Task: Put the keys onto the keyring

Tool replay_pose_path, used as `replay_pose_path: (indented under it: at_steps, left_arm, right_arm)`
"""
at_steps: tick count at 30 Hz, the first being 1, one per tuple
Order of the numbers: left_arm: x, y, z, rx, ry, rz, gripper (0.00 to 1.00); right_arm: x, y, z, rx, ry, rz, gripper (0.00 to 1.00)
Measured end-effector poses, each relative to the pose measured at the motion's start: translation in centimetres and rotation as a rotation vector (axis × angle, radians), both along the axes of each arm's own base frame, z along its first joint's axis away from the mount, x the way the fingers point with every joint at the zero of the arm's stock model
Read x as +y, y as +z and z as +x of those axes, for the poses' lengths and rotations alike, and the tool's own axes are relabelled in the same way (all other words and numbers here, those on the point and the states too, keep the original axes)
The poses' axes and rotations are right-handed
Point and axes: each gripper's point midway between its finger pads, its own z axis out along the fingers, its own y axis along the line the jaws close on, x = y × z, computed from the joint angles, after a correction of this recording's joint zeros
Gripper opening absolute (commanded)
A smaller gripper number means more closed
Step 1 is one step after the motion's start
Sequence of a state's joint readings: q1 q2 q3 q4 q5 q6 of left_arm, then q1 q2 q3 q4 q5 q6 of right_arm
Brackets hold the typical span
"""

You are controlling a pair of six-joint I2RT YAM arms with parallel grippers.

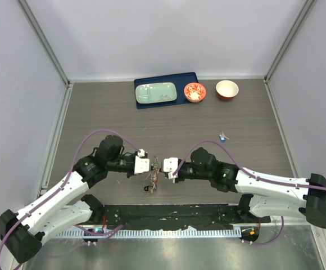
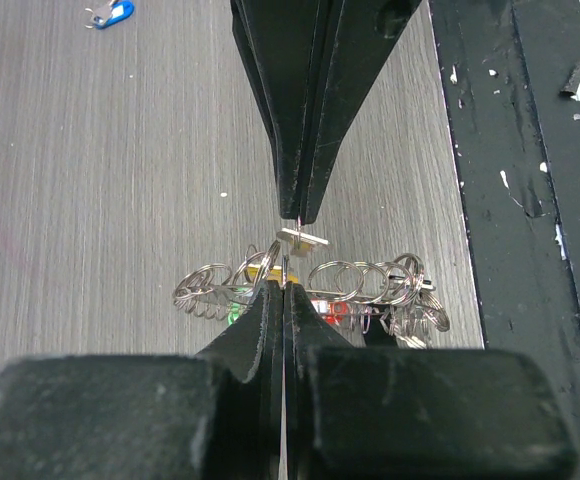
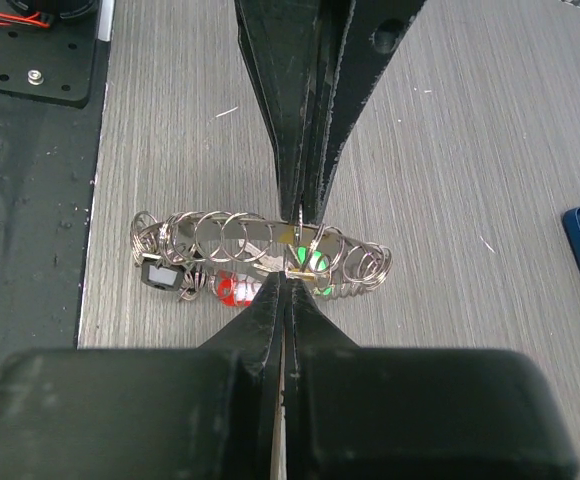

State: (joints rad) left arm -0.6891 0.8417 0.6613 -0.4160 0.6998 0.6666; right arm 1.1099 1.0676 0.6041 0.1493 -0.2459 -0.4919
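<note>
My left gripper point(image 1: 155, 165) and right gripper point(image 1: 166, 167) meet tip to tip over the table's near middle, both shut. The keyring point(image 3: 255, 231) shows as a loop of coiled silver wire strung with keys with red point(image 3: 228, 288) and green point(image 3: 317, 262) heads. It lies just below the tips and also shows in the top view point(image 1: 152, 182) and the left wrist view point(image 2: 355, 283). My left gripper point(image 2: 285, 286) pinches a thin wire coil of it edge-on. My right gripper point(image 3: 288, 276) pinches a small silver key point(image 2: 302, 237). A loose blue-headed key point(image 1: 223, 136) lies apart on the table to the right.
A dark blue tray point(image 1: 183, 81) with a pale green plate point(image 1: 156, 93) sits at the back. Two red-and-white bowls point(image 1: 195, 92) point(image 1: 227, 89) stand beside it. The black base plate point(image 1: 168, 216) runs along the near edge, close to the bundle.
</note>
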Motion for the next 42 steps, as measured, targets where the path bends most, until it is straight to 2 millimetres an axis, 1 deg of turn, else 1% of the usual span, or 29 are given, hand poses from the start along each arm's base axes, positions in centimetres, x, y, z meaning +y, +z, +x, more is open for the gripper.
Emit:
replay_pose_path:
  at_steps: [7,23,29,36,40,42]
  left_arm:
    - [0.0,0.0,0.0,0.004,0.002,-0.001,0.0]
    - [-0.1,0.2,0.1,0.017,0.013,-0.012,0.0]
    - [-0.2,0.1,0.0,0.021,0.015,-0.012,0.0]
    - [-0.2,0.0,-0.1,0.028,0.012,-0.014,0.0]
    - [-0.1,-0.1,-0.1,0.04,0.027,-0.015,0.0]
    - [0.0,-0.1,0.1,0.04,0.042,-0.013,0.0]
  right_arm:
    - [0.0,0.0,0.0,-0.002,-0.005,-0.001,0.01]
    - [0.3,-0.4,0.8,-0.027,-0.067,-0.022,0.01]
    - [0.0,-0.6,1.7,-0.04,-0.132,-0.034,0.01]
    - [-0.7,-1.0,4.0,-0.054,-0.276,-0.056,0.01]
    - [-0.7,-0.7,3.9,-0.055,-0.272,-0.047,0.01]
    - [-0.6,-0.1,3.5,-0.054,-0.25,-0.028,0.01]
